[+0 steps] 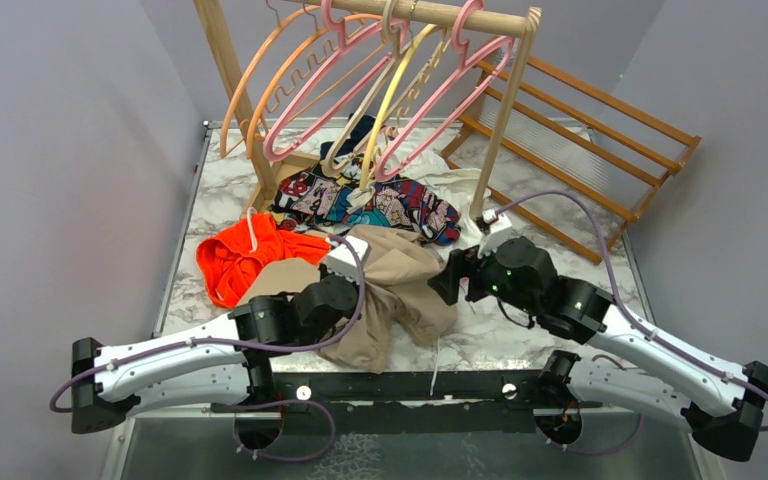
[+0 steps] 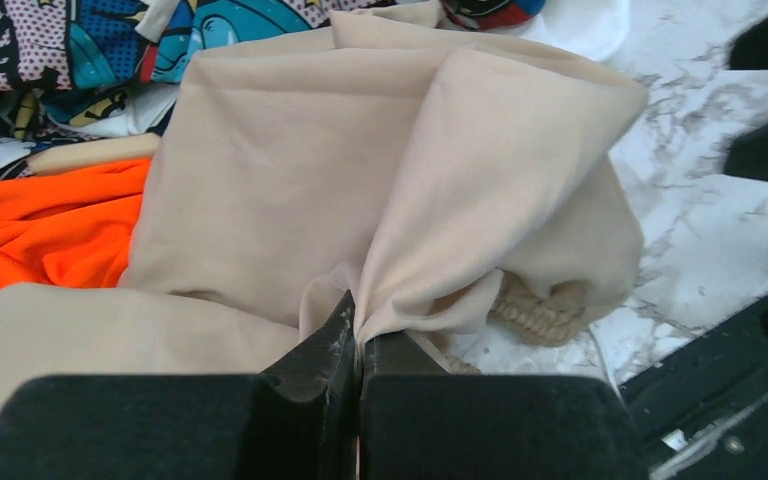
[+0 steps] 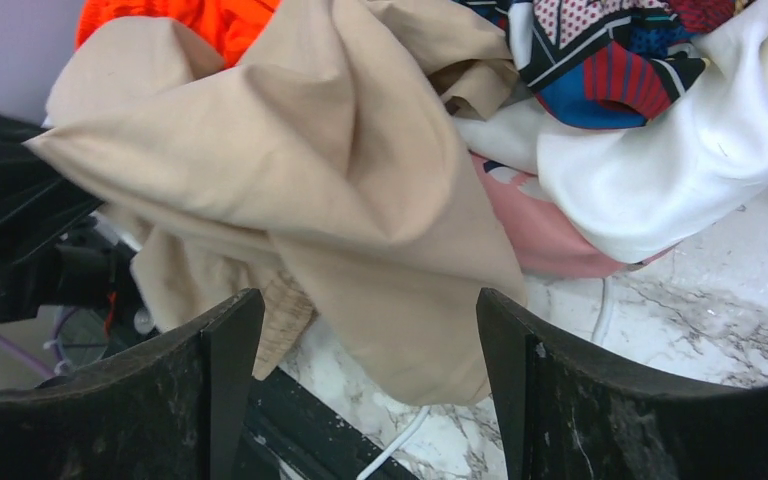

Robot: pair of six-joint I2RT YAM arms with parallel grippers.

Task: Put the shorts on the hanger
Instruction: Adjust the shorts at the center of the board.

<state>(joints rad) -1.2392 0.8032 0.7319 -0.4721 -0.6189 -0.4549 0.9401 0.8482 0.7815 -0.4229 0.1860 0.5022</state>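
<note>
Shorts (image 1: 400,290): heaped mid-desk (image 1: 185,270), one fold clamped in the left pincer (image 2: 358,345), right pincer (image 3: 368,300) agape and empty at their 3 o'clock; step, pick-up; next likely needs the waistband raised toward the hanger (image 1: 271,148) at 12 o'clock.

Two hands show, the left hand (image 2: 356,322) and the right hand (image 3: 365,300). There is one pair of shorts (image 1: 400,275), one orange garment (image 1: 235,255), one comic-print cloth (image 1: 380,205) and one white cloth (image 3: 680,150). At upper centre hang two pink hangers (image 1: 450,114), two orange hangers (image 1: 232,100) and one yellow hanger (image 1: 397,95).
</note>
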